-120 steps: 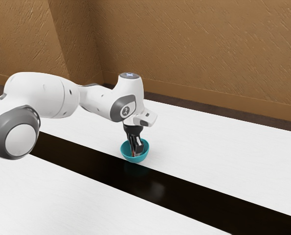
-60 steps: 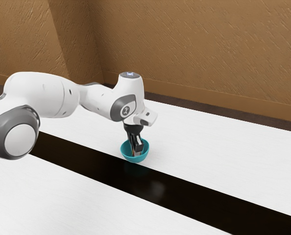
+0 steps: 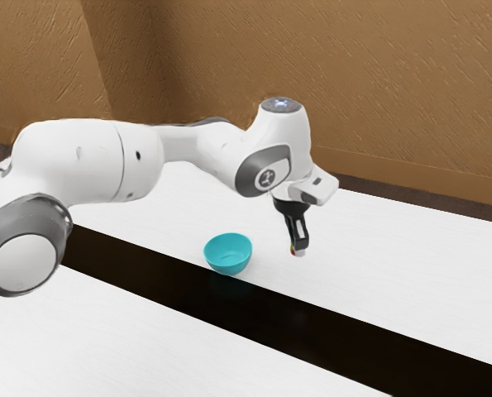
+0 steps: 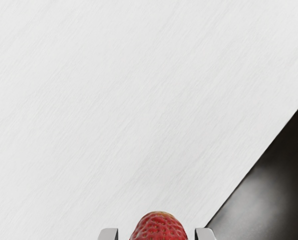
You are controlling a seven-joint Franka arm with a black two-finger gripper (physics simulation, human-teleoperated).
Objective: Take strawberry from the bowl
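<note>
Fingers (image 3: 301, 239) partly hide the strawberry (image 4: 158, 229), which the wrist view's lower edge cuts off.

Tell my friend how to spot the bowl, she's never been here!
Find the big white table, then the long black strip running across it. Right by the strip's edge sits a round turquoise bowl, open side up. Its blue-green colour sets it apart from the small red strawberry held above the table.
</note>
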